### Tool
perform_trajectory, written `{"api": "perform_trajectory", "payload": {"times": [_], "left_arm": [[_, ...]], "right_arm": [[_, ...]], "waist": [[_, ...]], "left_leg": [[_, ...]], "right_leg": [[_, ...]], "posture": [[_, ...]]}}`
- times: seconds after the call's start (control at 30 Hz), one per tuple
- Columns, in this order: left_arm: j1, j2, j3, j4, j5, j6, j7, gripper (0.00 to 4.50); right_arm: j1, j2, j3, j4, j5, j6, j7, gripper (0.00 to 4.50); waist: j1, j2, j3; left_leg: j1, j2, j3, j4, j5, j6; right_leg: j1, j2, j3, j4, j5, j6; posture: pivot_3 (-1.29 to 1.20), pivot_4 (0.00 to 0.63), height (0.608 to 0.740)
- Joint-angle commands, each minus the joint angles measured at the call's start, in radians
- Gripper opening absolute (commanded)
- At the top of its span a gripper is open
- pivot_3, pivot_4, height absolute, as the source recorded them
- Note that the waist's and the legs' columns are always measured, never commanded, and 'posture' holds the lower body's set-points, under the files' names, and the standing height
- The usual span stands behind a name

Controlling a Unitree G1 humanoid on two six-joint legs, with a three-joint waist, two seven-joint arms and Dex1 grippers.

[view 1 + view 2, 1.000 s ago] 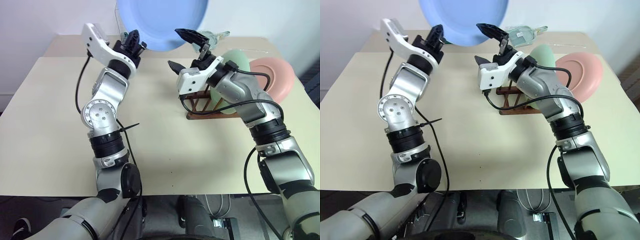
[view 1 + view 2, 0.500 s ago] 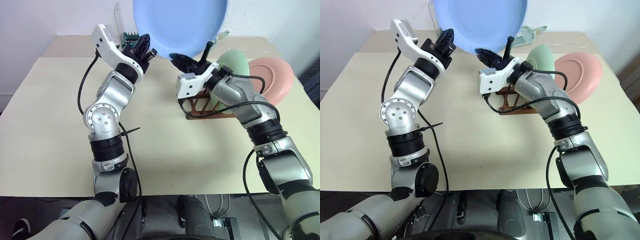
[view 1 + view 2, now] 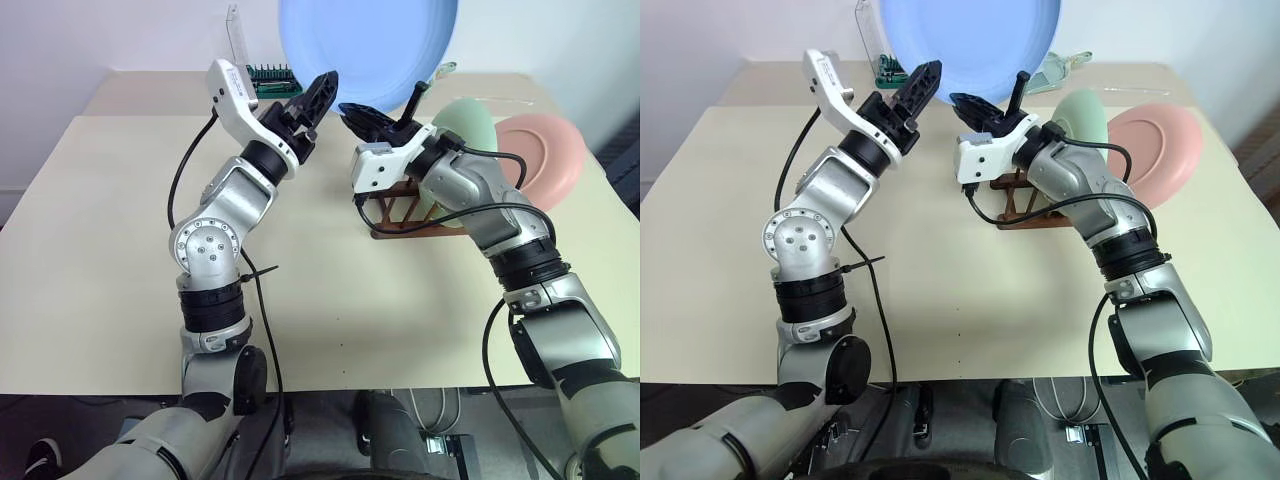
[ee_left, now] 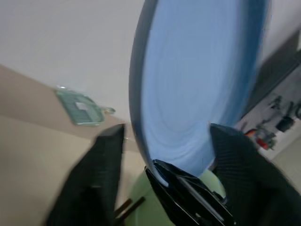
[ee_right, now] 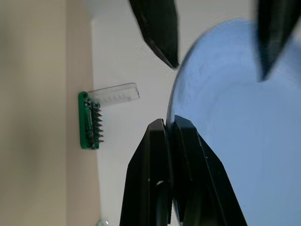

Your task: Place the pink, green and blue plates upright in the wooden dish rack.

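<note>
**Blue plate pinched in my right claw**

My right claw [image 5: 170, 141] is clamped on the lower rim of the blue plate [image 3: 368, 50], raised at twelve o'clock. My left claw [image 3: 912, 92] gapes wide at the plate's nine o'clock edge. My right wrist shows the green bit holder [image 5: 90, 121] beyond. At three o'clock, green plate [image 3: 468, 125] and pink plate [image 3: 545, 150] stand in the rack [image 3: 405, 215]; bare table [image 3: 90, 220] lies at nine.

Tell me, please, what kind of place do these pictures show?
Probably a lab or workshop test bench, not a kitchen: a plain beige table against a bare wall, a green screwdriver-bit holder lying at the table's back edge, well left of the wooden dish rack, and tools hanging on a wall in the left wrist view.
</note>
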Motion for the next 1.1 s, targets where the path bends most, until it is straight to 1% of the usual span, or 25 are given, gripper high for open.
{"api": "perform_trajectory", "payload": {"times": [0.03,0.1,0.17,0.23,0.3,0.37,0.4,0.43,0.5,0.53,0.57,0.63,0.7,0.73,0.8,0.87,0.9,1.0,1.03,1.1], "left_arm": [[-0.009,0.059,0.022,-0.042,-0.078,-0.019,-0.115,4.44],[0.007,0.126,-0.002,-0.076,-0.055,-0.038,-0.201,4.44],[0.009,0.189,0.009,-0.072,-0.09,-0.01,-0.252,4.44],[0.022,0.269,0.004,-0.066,-0.076,-0.001,-0.315,4.44],[0.041,0.34,-0.017,-0.055,-0.027,-0.021,-0.368,4.44],[0.067,0.397,-0.041,-0.036,0.029,-0.071,-0.442,4.44],[0.078,0.423,-0.053,-0.024,0.063,-0.09,-0.464,4.44],[0.085,0.44,-0.06,-0.006,0.091,-0.109,-0.476,4.44],[0.087,0.454,-0.044,0.034,0.098,-0.139,-0.513,4.44],[0.086,0.464,-0.04,0.05,0.101,-0.144,-0.531,4.44],[0.087,0.484,-0.045,0.067,0.12,-0.156,-0.558,4.44],[0.092,0.527,-0.057,0.097,0.156,-0.197,-0.635,4.44],[0.092,0.57,-0.052,0.128,0.16,-0.214,-0.722,4.44],[0.095,0.589,-0.051,0.133,0.159,-0.226,-0.769,4.44],[0.106,0.618,-0.057,0.138,0.183,-0.278,-0.839,4.44],[0.121,0.643,-0.068,0.146,0.183,-0.279,-0.905,4.44],[0.13,0.653,-0.077,0.145,0.193,-0.289,-0.933,4.44],[0.15,0.673,-0.083,0.143,0.174,-0.271,-1.005,4.44],[0.16,0.684,-0.085,0.138,0.168,-0.263,-1.034,4.44],[0.187,0.704,-0.098,0.128,0.199,-0.302,-1.09,4.44]], "right_arm": [[-0.064,0.028,-0.107,-0.004,0.155,0.007,-0.013,0.0],[-0.081,0.054,-0.155,0.004,0.259,0.007,0.001,0.0],[-0.101,0.062,-0.184,0.018,0.329,-0.005,0.026,0.0],[-0.119,0.111,-0.245,0.01,0.501,0.028,0.083,0.0],[-0.131,0.178,-0.312,-0.046,0.744,0.127,0.189,0.0],[-0.138,0.229,-0.372,-0.137,0.991,0.266,0.299,0.0],[-0.14,0.239,-0.394,-0.172,1.068,0.327,0.325,0.0],[-0.142,0.241,-0.412,-0.194,1.11,0.373,0.332,0.0],[-0.141,0.243,-0.471,-0.251,1.295,0.546,0.349,0.0],[-0.142,0.244,-0.503,-0.276,1.39,0.634,0.338,0.0],[-0.142,0.237,-0.547,-0.3,1.527,0.751,0.318,0.0],[-0.14,0.21,-0.614,-0.313,1.688,0.912,0.254,0.0],[-0.129,0.173,-0.671,-0.303,1.828,1.058,0.183,0.0],[-0.123,0.148,-0.695,-0.284,1.927,1.158,0.131,0.0],[-0.099,0.1,-0.716,-0.283,2.001,1.269,0.09,0.0],[-0.087,0.068,-0.757,-0.251,2.108,1.349,0.013,0.0],[-0.08,0.052,-0.772,-0.234,2.138,1.376,-0.016,0.0],[-0.035,0.0,-0.785,-0.222,2.229,1.475,-0.049,0.0],[-0.014,-0.014,-0.783,-0.227,2.246,1.5,-0.051,0.0],[0.03,-0.034,-0.776,-0.238,2.25,1.53,-0.049,0.0]], "waist": [[-0.002,0.0,0.0],[-0.005,0.0,0.0],[-0.004,0.0,0.0],[-0.003,0.0,0.0],[-0.004,0.0,0.0],[-0.002,0.001,0.0],[-0.001,0.001,0.0],[0.002,0.001,0.0],[0.006,0.001,0.0],[0.006,0.001,0.0],[0.006,0.001,0.0],[0.003,0.001,0.0],[0.002,0.001,0.0],[0.002,0.001,0.0],[0.002,0.001,0.0],[0.002,0.001,0.0],[0.001,0.001,0.0],[0.003,0.001,0.0],[0.003,0.001,0.0],[0.002,0.001,0.0]], "left_leg": [[0.0,0.0,0.0,0.0,0.0,0.0],[0.0,0.0,0.0,-0.001,0.0,0.0],[0.0,0.0,0.0,-0.001,0.0,0.0],[0.0,0.0,0.0,-0.002,0.0,0.0],[0.001,0.0,0.0,-0.002,0.0,0.0],[0.002,0.001,0.0,-0.002,0.0,0.0],[0.001,0.001,0.0,-0.003,0.0,0.0],[0.001,0.001,0.0,-0.003,0.0,0.0],[0.001,0.001,0.0,-0.003,0.0,0.001],[0.001,0.001,0.0,-0.003,-0.001,0.002],[0.001,0.001,0.0,-0.003,-0.001,0.002],[0.001,0.001,0.0,-0.003,-0.002,0.004],[0.002,0.001,0.0,-0.004,-0.002,0.004],[0.002,0.001,0.0,-0.004,-0.002,0.004],[0.002,0.001,0.001,-0.006,-0.002,0.004],[0.002,0.001,0.001,-0.008,-0.002,0.004],[0.002,0.001,0.001,-0.008,-0.002,0.004],[0.002,0.001,0.001,-0.008,-0.002,0.004],[0.002,0.001,0.001,-0.008,-0.002,0.004],[0.002,0.001,0.001,-0.008,-0.002,0.004]], "right_leg": [[0.0,0.0,0.0,0.0,0.0,0.0],[0.0,0.0,0.0,0.0,0.0,0.0],[0.0,0.0,0.0,0.0,0.0,0.0],[0.0,0.0,0.0,0.0,0.0,0.0],[0.0,0.0,0.0,0.001,0.0,0.0],[0.001,0.0,0.0,0.002,0.0,0.0],[0.001,0.0,0.0,0.002,0.0,0.0],[0.001,0.0,0.0,0.002,0.0,0.0],[0.001,0.0,0.0,0.002,0.0,0.0],[0.001,0.0,0.0,0.002,0.0,0.0],[0.001,0.0,-0.001,0.002,0.0,0.0],[0.001,0.0,-0.001,0.003,0.0,0.0],[0.0,0.0,-0.001,0.003,0.0,0.0],[0.0,0.0,-0.001,0.003,0.0,0.0],[-0.001,0.0,0.0,0.002,0.0,-0.001],[-0.001,0.0,-0.001,0.002,-0.001,-0.002],[-0.001,0.0,-0.001,0.002,-0.001,-0.002],[-0.001,0.0,0.0,0.002,-0.001,-0.002],[-0.001,0.0,0.0,0.002,-0.001,-0.002],[-0.001,0.0,0.0,0.002,-0.001,-0.002]], "posture": [[0.0,0.15,0.724],[0.0,0.15,0.724],[0.0,0.15,0.724],[0.0,0.15,0.724],[0.0,0.15,0.724],[0.0,0.15,0.724],[0.0,0.15,0.724],[0.0,0.15,0.724],[0.0,0.15,0.724],[0.0,0.15,0.724],[0.0,0.15,0.724],[0.0,0.15,0.724],[0.0,0.15,0.724],[0.0,0.15,0.724],[0.0,0.15,0.724],[0.0,0.15,0.724],[0.0,0.15,0.724],[0.0,0.15,0.724],[0.0,0.15,0.724],[0.0,0.15,0.724]]}}
